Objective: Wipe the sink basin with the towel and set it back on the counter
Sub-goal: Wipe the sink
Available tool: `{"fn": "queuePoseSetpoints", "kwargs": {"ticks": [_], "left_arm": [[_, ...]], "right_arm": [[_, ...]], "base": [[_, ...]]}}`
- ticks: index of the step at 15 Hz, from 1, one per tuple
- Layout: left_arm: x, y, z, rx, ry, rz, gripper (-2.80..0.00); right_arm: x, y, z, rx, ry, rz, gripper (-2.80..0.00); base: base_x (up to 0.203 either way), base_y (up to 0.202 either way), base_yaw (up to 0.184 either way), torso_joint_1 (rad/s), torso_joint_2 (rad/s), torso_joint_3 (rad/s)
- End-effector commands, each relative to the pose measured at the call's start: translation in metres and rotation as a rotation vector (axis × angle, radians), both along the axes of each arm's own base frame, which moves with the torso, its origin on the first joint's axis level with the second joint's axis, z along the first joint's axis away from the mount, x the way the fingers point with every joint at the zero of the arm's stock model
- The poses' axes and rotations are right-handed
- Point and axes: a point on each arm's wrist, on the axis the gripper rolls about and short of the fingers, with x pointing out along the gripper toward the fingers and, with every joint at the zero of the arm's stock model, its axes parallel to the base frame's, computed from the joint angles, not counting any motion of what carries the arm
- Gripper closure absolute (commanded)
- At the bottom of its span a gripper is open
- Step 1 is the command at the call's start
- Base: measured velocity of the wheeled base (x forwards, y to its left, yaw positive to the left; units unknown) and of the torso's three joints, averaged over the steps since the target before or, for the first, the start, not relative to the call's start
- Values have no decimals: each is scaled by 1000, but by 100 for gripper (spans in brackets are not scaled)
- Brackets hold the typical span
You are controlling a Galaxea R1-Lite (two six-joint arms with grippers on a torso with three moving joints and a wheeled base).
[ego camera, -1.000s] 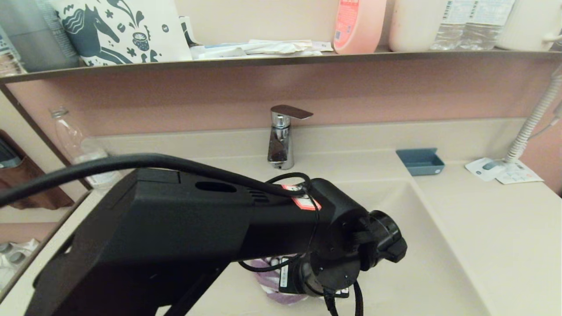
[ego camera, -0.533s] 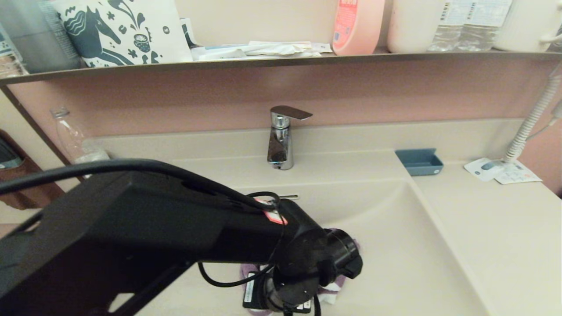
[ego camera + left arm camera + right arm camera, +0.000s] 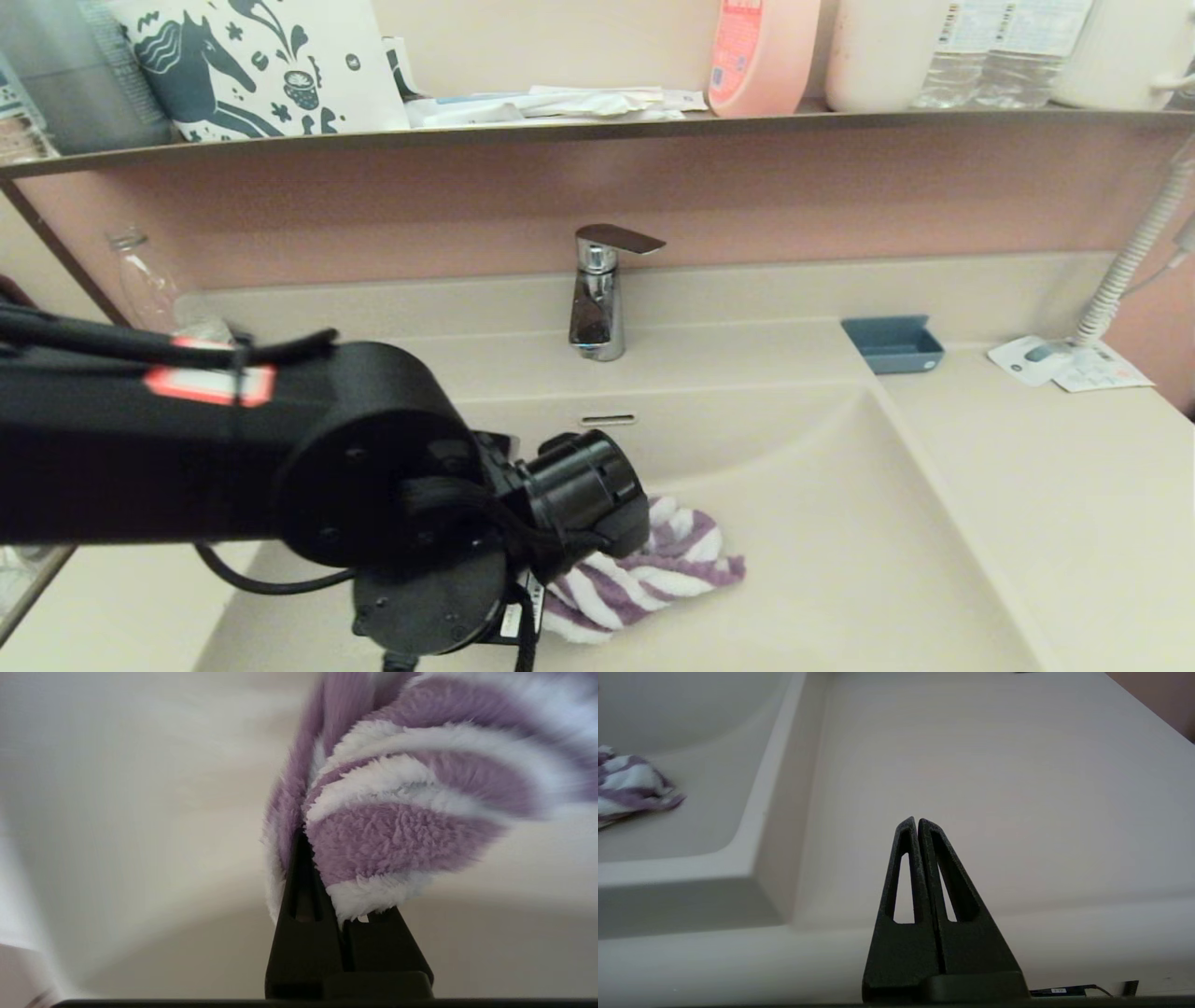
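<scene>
Left arm reaches in from the left edge of the head view, forearm roughly level across the near-left of the sink basin (image 3: pixel 840 523), wrist bent down toward the basin floor. Left gripper (image 3: pixel 322 877) is mostly hidden under the wrist housing in the head view; the left wrist view shows its fingers pinched tight on a fold of the towel (image 3: pixel 653 569), cloth bunched over and around the tips.

Towel, purple and white stripes, lies crumpled on the basin floor near the front, a bit left of centre, spreading right from under the wrist. Overflow slot (image 3: pixel 607 419) sits on the far wall behind it, chrome faucet (image 3: pixel 597 299) above that on the ledge.

Right gripper (image 3: pixel 917 828) is parked over the counter (image 3: pixel 1055 485) right of the basin, fingers pressed together, nothing in them. Its view catches the towel's edge inside the basin.

Blue tray (image 3: pixel 893 343) sits on the counter at the basin's far-right corner, paper card (image 3: pixel 1064 362) further right by a coiled cord (image 3: pixel 1134 257).
</scene>
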Motion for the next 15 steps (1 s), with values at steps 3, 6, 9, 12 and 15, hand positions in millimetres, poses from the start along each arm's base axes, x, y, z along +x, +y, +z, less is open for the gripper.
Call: {"fn": "queuePoseSetpoints", "kwargs": {"ticks": [3, 6, 9, 12, 15], "left_arm": [[-23, 32, 81, -145, -222, -10, 0], [-37, 64, 99, -135, -254, 23, 0], [-39, 82, 109, -201, -350, 1, 0], [-36, 95, 106, -213, -492, -91, 0], [-44, 111, 97, -213, -601, -139, 0]], "right_arm": [[0, 0, 0, 0, 1, 0, 0], [0, 0, 0, 0, 1, 0, 0], [0, 0, 0, 2, 1, 1, 0], [0, 0, 0, 0, 1, 1, 0], [0, 0, 0, 0, 1, 0, 0]], "base": [[0, 0, 0, 0, 0, 0], [0, 0, 0, 0, 0, 0], [0, 0, 0, 0, 0, 0], [0, 0, 0, 0, 0, 0], [0, 0, 0, 0, 0, 0]]}}
